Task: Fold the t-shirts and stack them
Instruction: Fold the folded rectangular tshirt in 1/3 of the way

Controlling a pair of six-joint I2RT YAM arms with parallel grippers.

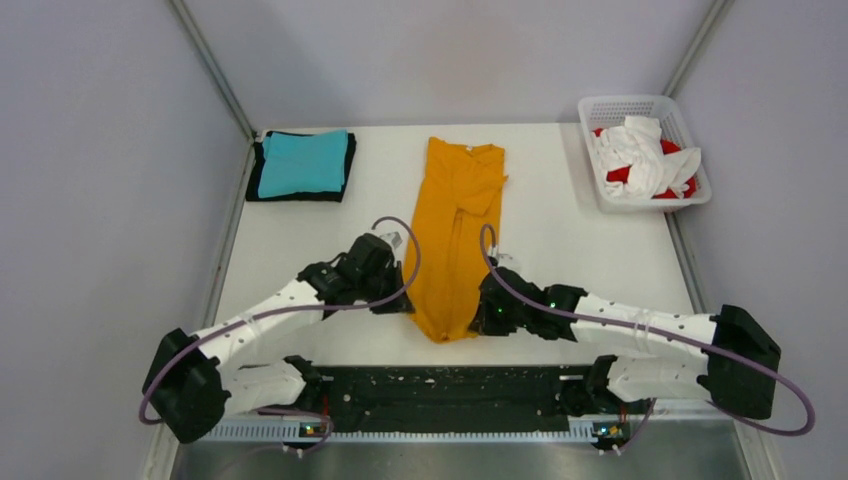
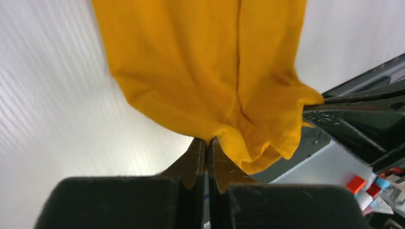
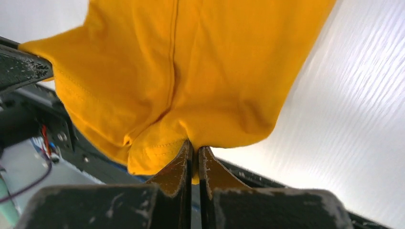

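The orange-yellow t-shirt (image 1: 455, 230) lies on the worktop (image 1: 570, 250) as a long narrow strip. Its near hem sits right at both end effectors and its collar end lies well ahead of them, so the long axis runs straight away from the fingertips. The left end effector (image 2: 206, 143) is pressed together on the hem's left corner, and the right end effector (image 3: 195, 150) is pressed together on the right corner. The short hem sags bunched between them. Neither arm is nearer: they flank the strip evenly and each holds its own end of the same edge. As I judge it, the coming move is to carry that hem forward along the strip toward the collar. This only works if both travel together, parallel to the long axis, or the fold will skew. Far ahead and to the left of the left end effector, a folded teal t-shirt (image 1: 303, 162) rests on a black t-shirt (image 1: 300, 197). Far ahead and to the right of the right end effector, a basket (image 1: 655, 203) holds crumpled white (image 1: 640, 160) and red (image 1: 668, 147) shirts.
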